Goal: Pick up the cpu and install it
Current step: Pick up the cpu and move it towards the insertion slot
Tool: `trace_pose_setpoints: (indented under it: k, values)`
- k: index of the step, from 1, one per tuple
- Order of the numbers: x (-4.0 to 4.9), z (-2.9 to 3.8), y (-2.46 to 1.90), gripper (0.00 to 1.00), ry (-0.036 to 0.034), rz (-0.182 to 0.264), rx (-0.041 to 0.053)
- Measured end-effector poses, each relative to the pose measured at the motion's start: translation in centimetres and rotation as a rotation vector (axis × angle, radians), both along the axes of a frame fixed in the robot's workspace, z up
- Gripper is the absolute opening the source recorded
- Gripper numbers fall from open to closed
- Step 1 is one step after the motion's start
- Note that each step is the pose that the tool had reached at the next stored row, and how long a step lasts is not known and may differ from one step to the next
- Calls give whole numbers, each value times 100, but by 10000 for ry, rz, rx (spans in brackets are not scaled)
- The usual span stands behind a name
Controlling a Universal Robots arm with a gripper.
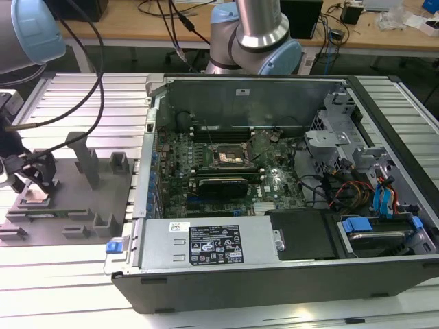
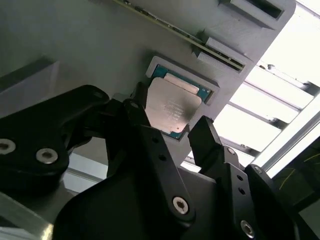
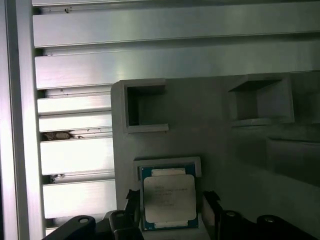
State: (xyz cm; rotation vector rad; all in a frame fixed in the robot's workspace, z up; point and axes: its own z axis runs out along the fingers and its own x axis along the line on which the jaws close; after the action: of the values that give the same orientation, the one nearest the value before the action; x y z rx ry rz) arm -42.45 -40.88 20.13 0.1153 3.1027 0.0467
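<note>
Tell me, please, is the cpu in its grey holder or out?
In: the cpu lies flat in the grey holder recess, the open hand straddling it.

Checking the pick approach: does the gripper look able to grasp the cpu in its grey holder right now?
Probably yes: the fingers of the open gripper straddle the cpu, its silver top uncovered, nothing between them.

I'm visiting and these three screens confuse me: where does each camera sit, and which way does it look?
Exterior view: off the arm, looking down on the computer case, the gray fixture at the exterior view's left; the arm shows behind the case.
First wrist view: on the arm, facing the cpu in the fixture; fingers flank it.
Second wrist view: on the arm, slanting past the fingers toward the cpu.
Shared: both wrist views show the cpu between open fingers.
</note>
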Motion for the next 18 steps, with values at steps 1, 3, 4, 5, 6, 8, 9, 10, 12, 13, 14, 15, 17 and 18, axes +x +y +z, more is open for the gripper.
trace_pose_setpoints:
  k: [1,3,4,5,6,8,9,10,12,13,14,15,17,18]
  values:
    - [0,-25,0,60,0,0,0]
    - [0,-57,0,60,1,0,-1]
    - [0,-69,0,60,1,0,-1]
    - [0,-80,0,60,0,0,0]
    - [0,-87,0,60,1,0,-1]
    - [-1,-107,0,60,3,0,-1]
    - [-1,-110,0,60,3,0,-1]
    - [-1,-111,0,60,3,0,-2]
    - [0,-113,0,60,1,0,-1]
    - [0,-113,0,60,2,0,-1]
    - [0,-114,0,60,2,0,-1]
    - [0,-114,0,60,2,0,-1]
    - [0,-115,0,59,3,0,-1]
    - [-1,-115,0,54,3,0,-1]
